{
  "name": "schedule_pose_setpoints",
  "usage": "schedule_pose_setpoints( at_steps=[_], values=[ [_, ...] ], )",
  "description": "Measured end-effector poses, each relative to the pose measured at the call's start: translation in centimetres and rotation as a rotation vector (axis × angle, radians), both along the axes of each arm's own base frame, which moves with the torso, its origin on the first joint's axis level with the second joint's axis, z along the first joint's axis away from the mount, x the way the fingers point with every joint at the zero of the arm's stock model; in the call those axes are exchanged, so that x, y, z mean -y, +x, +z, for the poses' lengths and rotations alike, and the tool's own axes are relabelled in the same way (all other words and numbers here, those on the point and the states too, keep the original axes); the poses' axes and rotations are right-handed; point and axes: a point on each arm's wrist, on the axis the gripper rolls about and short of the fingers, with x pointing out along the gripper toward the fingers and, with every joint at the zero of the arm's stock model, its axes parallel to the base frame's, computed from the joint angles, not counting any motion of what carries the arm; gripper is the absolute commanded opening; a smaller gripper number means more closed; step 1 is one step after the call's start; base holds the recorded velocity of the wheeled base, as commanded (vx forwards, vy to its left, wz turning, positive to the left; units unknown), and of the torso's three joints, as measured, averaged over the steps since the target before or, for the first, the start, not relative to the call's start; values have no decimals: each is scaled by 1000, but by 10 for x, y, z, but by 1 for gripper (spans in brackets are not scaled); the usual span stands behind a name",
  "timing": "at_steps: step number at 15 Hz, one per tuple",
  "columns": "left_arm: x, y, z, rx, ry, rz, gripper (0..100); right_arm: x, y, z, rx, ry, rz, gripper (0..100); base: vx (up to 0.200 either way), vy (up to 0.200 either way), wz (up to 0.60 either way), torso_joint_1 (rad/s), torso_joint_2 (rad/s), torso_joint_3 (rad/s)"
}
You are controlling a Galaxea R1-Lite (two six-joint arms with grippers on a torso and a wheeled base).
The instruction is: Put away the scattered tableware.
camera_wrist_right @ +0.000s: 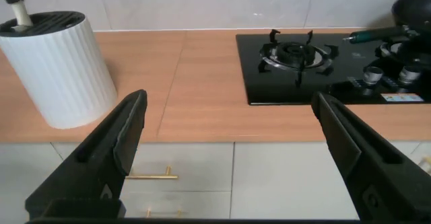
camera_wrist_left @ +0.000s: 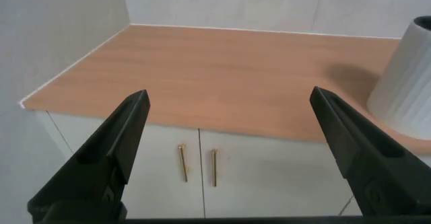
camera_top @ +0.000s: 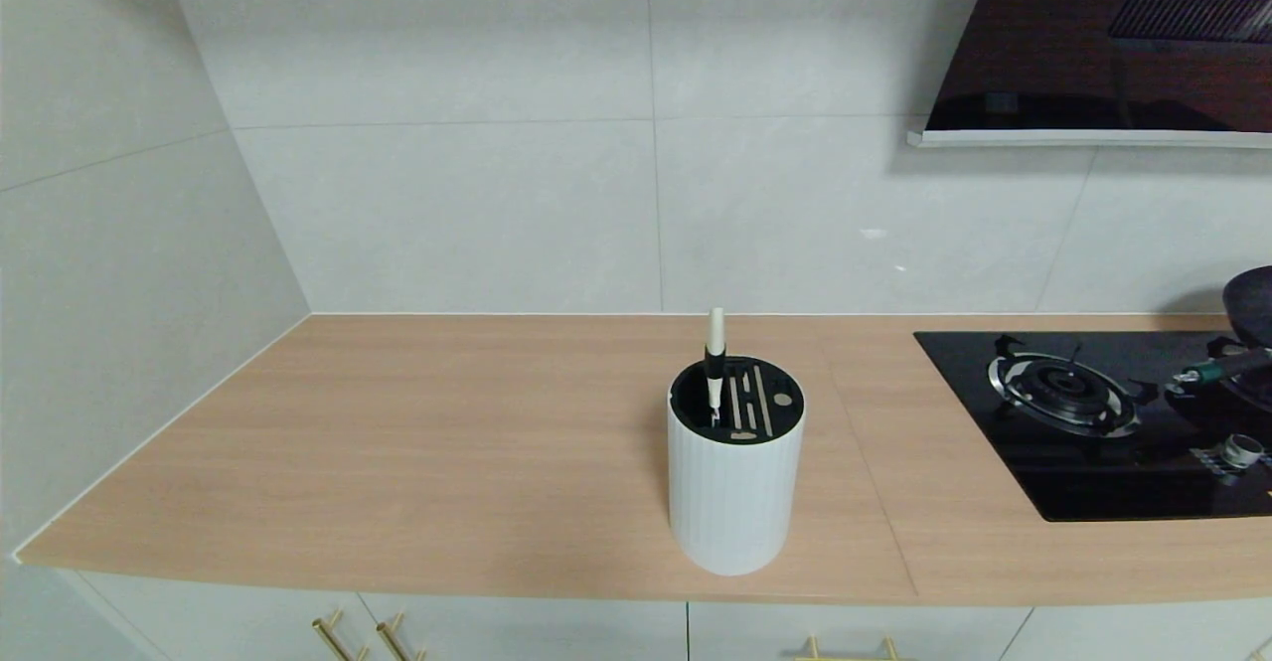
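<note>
A utensil (camera_top: 715, 353) stands in the holder (camera_top: 735, 502), left of the hob (camera_top: 1043, 482).

I see a white holder (camera_top: 735, 502) with thin up-and-down lines and a black top. The handle (camera_top: 715, 355) in it is cream and black. The counter (camera_top: 447, 442) is light brown wood with streaks — the stove (camera_top: 1053, 487) is shiny black.

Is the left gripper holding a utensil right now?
No: the left gripper is open, and between its fingers there is just the countertop and the cabinet doors.
</note>
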Motion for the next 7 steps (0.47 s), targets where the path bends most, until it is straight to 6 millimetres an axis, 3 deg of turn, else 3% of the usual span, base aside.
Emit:
schedule_pose_setpoints(
  at_steps=[7],
  values=[
    [0, 0, -1, -10, 19, -20, 100, 0, 0, -1, -6, 2, 1, 100, 0, 0, 0, 0, 0, 0]
  ],
)
